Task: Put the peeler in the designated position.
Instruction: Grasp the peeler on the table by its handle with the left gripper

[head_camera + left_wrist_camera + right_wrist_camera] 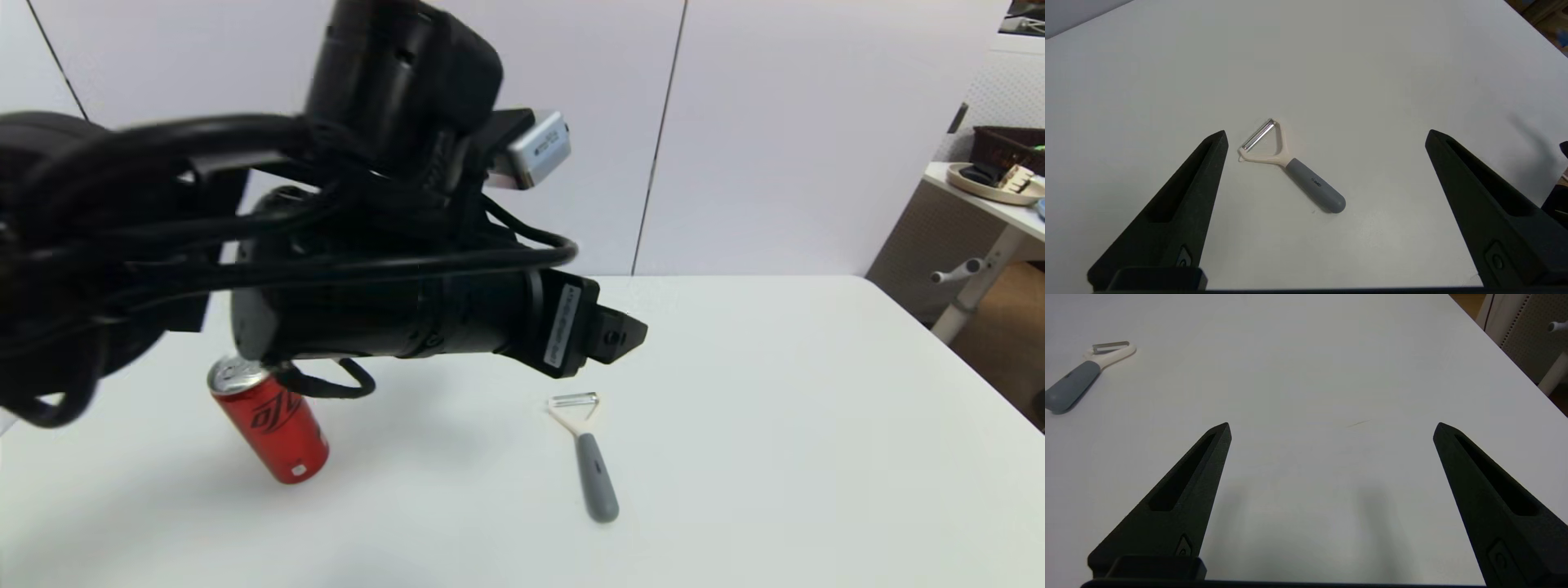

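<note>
Bench (816, 425) carries a red can (269, 420) left of the peeler (589, 457), well apart. Peeler lies flat, handle toward the robot, blade away. Left tool (1327, 136) hangs released above it; right tool (1331, 428) is released nearby.

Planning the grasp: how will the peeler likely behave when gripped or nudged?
The peeler lies flat on the white table, so it probably slides rather than tips. Its rounded grey handle looks smooth and may twist between the fingers. It looks rigid and light. The open left gripper hovers above it.
</note>
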Controlling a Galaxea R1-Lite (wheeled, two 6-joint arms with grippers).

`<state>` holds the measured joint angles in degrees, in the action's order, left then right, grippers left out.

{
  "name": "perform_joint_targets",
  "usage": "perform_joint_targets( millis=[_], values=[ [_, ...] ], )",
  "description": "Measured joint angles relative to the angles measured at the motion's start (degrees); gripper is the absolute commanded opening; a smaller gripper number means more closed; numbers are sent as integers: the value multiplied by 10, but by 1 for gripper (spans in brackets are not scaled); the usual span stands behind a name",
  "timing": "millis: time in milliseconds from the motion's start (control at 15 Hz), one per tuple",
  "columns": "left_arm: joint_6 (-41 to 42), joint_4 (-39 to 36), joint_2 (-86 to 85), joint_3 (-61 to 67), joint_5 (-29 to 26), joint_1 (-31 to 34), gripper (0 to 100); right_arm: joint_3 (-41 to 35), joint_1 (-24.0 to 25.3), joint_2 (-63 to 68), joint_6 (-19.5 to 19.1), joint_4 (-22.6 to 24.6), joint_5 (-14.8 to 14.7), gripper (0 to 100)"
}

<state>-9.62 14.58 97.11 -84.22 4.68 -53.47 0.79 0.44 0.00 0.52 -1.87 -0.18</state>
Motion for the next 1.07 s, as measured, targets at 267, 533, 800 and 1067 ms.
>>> perform_joint_targets(
  millis=[267, 533, 800, 1067],
  values=[
    [-93, -1, 47, -3, 94, -28, 100, 0, 0, 0, 0, 0, 0, 100],
    [-241, 5, 87, -8, 165, -57, 100, 0, 0, 0, 0, 0, 0, 100],
    [-327, 50, 117, -9, 216, -65, 100, 0, 0, 0, 0, 0, 0, 100],
    [-339, 120, 137, -10, 234, -66, 100, 0, 0, 0, 0, 0, 0, 100]
  ],
)
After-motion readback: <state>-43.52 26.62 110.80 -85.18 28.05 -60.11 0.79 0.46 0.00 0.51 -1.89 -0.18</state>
